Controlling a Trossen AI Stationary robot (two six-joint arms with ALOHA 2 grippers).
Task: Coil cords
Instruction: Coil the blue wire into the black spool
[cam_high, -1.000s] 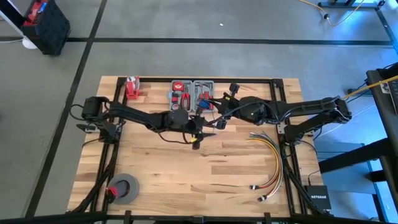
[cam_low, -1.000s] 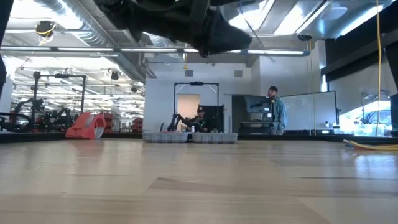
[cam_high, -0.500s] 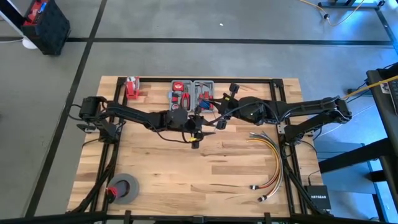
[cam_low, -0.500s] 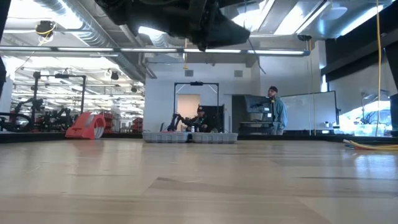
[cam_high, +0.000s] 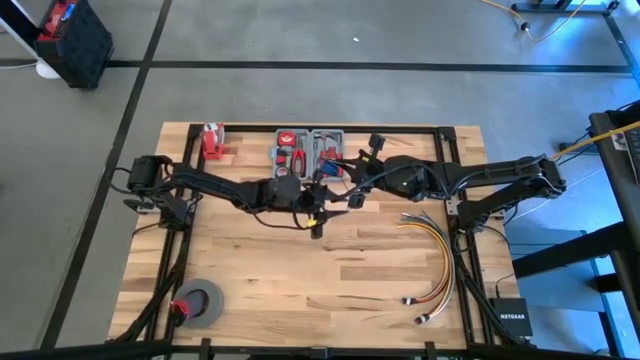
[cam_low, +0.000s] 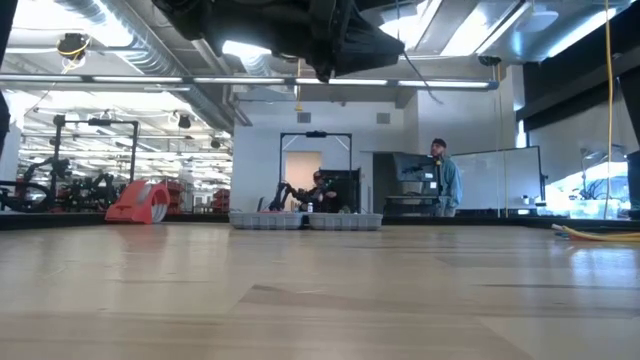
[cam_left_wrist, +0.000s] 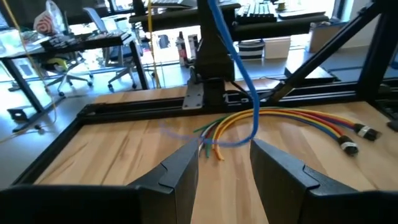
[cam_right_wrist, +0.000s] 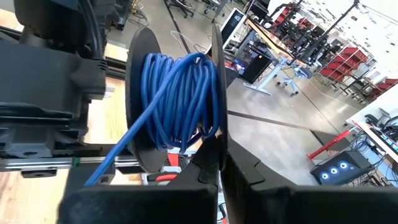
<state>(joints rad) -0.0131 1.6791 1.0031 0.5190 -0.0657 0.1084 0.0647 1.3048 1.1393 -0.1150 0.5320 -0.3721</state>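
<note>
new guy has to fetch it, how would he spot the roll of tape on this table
Start at the light wooden table seen from above and go to the corner on the left arm's side, far from the grey tool tray. The grey roll of tape lies flat there, with a small red and black thing against its edge: a thick ring, unlike the long coloured cables opposite.

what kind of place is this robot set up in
Most likely a robotics lab or workshop in an open industrial hall. Past the wooden table the low view shows exposed ceiling ducts, racks of equipment and a person standing at a workstation; the right wrist view shows more benches and red equipment.
</note>
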